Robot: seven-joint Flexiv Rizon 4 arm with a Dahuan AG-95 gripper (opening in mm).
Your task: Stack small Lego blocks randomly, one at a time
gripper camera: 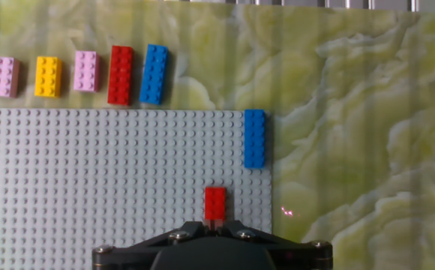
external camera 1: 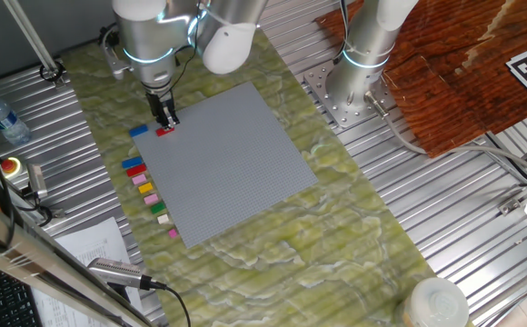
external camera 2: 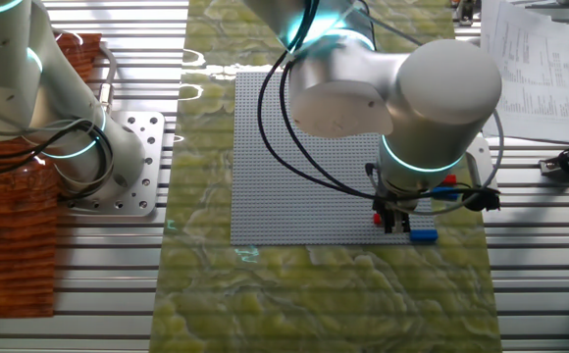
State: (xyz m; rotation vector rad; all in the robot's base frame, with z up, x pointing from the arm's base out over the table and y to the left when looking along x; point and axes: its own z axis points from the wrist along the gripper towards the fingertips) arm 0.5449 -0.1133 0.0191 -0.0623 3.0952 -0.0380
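My gripper [gripper camera: 215,222] stands at the near right edge of the grey baseplate [gripper camera: 90,180], with its jaws close on either side of a small red brick [gripper camera: 215,202] that rests on the plate. The fixed views show the same gripper [external camera 1: 167,123] and red brick [external camera 1: 164,133] at the plate's corner [external camera 2: 379,219]. A blue brick [gripper camera: 254,139] lies at the plate's edge just beyond; it also shows in one fixed view [external camera 1: 138,131]. A row of loose bricks lies off the plate: blue [gripper camera: 154,73], red [gripper camera: 120,74], pink [gripper camera: 86,71], yellow [gripper camera: 48,76], pink [gripper camera: 4,76].
The baseplate [external camera 1: 232,154] lies on a green marbled mat [external camera 1: 273,245]. A second arm's base [external camera 1: 359,73] stands behind the plate. A water bottle [external camera 1: 0,118], papers [external camera 1: 91,245] and a small camera lie at the table's left side.
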